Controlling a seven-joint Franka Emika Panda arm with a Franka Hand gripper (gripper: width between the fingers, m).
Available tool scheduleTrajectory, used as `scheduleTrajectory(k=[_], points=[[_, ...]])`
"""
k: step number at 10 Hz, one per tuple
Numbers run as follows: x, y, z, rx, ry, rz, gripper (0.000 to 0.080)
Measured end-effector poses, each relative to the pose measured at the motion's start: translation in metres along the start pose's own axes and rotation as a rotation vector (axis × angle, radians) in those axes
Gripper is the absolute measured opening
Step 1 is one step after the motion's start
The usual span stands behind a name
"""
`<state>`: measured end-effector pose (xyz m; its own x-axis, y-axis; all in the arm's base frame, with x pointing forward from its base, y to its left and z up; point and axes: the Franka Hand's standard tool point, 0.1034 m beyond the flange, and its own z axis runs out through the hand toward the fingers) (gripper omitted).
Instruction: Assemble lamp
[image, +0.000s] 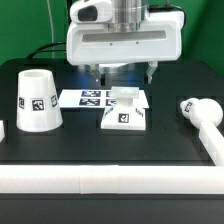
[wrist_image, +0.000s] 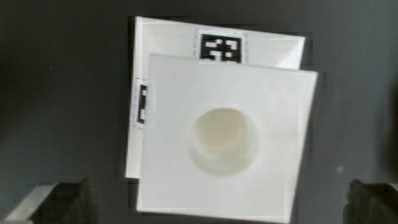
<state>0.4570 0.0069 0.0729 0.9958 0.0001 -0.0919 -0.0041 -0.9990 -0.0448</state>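
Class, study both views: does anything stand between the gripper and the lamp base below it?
Nothing visible does. The open gripper hangs over the base with only air between. The shade stands aside at the exterior view's left, the bulb at its right.

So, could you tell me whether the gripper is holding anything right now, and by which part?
Nothing is held: the gripper hangs open above the lamp base, fingers clear of it.

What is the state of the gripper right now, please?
Gripper: open, holding nothing; its fingers stand wide apart over the lamp base.
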Motion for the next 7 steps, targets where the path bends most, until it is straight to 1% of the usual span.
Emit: scheduleTrajectory(k=[5, 7], points=[[-0.003, 0.001, 0.022, 0.005, -0.024, 0.008, 0.0699], [-0.004, 0.001, 0.023, 0.005, -0.027, 0.007, 0.0699]])
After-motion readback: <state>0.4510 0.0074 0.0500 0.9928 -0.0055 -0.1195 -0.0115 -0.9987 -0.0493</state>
